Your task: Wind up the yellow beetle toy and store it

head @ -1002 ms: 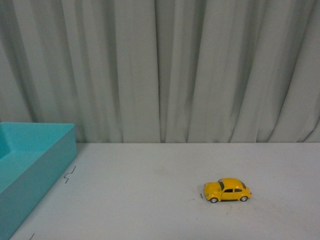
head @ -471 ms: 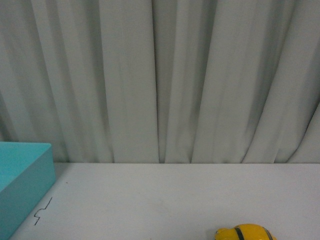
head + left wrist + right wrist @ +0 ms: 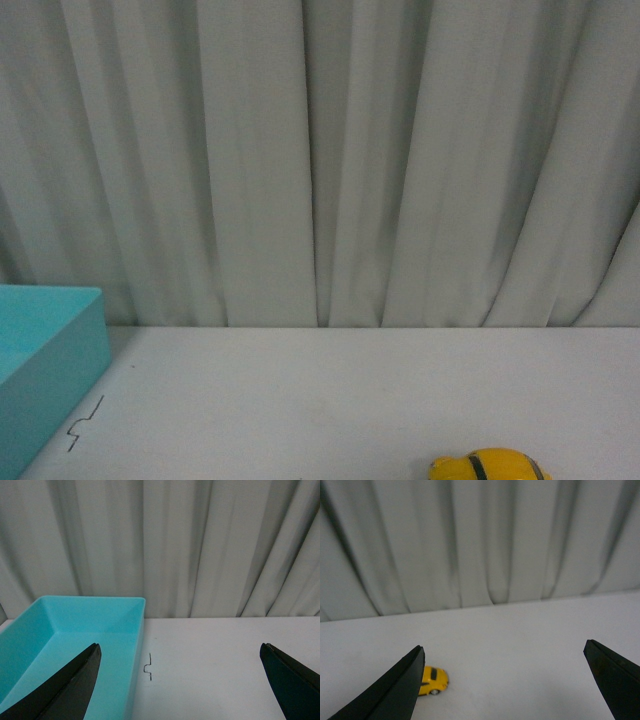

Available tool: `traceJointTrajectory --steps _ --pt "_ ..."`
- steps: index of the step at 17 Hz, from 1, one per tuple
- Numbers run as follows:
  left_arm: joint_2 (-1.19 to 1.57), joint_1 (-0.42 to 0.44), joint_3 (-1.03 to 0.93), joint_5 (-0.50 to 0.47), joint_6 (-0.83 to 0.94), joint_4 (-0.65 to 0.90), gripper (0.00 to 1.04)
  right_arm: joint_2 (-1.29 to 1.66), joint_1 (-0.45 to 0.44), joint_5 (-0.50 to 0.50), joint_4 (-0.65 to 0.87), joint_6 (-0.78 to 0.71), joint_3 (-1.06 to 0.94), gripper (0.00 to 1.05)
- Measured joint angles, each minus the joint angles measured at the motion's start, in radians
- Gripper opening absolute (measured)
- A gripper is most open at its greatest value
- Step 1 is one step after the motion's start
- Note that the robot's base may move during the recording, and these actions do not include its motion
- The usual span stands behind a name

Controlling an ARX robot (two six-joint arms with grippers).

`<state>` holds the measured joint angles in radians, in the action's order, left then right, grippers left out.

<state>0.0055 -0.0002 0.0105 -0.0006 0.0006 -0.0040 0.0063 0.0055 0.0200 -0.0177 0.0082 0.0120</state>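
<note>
The yellow beetle toy (image 3: 490, 467) stands on the white table; in the front view only its roof shows at the bottom edge, right of centre. In the right wrist view the toy (image 3: 434, 680) sits on the table, partly hidden behind one black finger. My right gripper (image 3: 502, 652) is open and empty, above and short of the toy. My left gripper (image 3: 180, 650) is open and empty, over the table beside the teal bin (image 3: 60, 630). Neither arm shows in the front view.
The open teal bin (image 3: 50, 350) stands at the table's left side, with nothing visible inside. A small dark squiggle mark (image 3: 85, 422) lies on the table next to it, also in the left wrist view (image 3: 148, 667). Grey curtains (image 3: 320, 160) hang behind the table.
The front view shifted between one second and half a second ago: the toy and bin dropped lower in frame and look nearer. Since then nothing has visibly moved.
</note>
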Motion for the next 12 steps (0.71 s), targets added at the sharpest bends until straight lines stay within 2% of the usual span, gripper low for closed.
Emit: traceJointTrajectory --steps 1,2,3,4,5,7,9,11,12 --pt "0.0 0.0 0.0 -0.001 0.0 0.0 0.98 0.068 0.023 0.127 0.006 0.086 0.007 0.98" --pt "0.0 0.0 0.0 0.001 0.0 0.0 0.98 0.168 -0.056 0.125 0.108 0.154 0.007 0.98" --pt "0.0 0.0 0.0 0.0 0.0 0.0 0.98 0.294 -0.18 0.075 0.243 0.194 0.003 0.98" --pt "0.0 0.0 0.0 0.0 0.0 0.0 0.98 0.374 -0.24 0.033 0.323 0.205 0.003 0.98" --pt "0.0 0.0 0.0 0.0 0.0 0.0 0.98 0.522 -0.331 -0.048 0.471 0.209 0.003 0.98" --pt "0.0 0.0 0.0 0.0 0.0 0.0 0.98 0.786 -0.452 -0.146 0.708 0.206 0.021 0.98" --pt "0.0 0.0 0.0 -0.002 0.0 0.001 0.98 1.001 -0.482 -0.183 0.895 0.198 0.089 0.98" --pt "0.0 0.0 0.0 0.0 0.0 0.0 0.98 1.206 -0.449 -0.215 1.041 0.187 0.203 0.98" --pt "0.0 0.0 0.0 0.0 0.0 0.001 0.98 1.36 -0.402 -0.23 1.098 0.172 0.305 0.98"
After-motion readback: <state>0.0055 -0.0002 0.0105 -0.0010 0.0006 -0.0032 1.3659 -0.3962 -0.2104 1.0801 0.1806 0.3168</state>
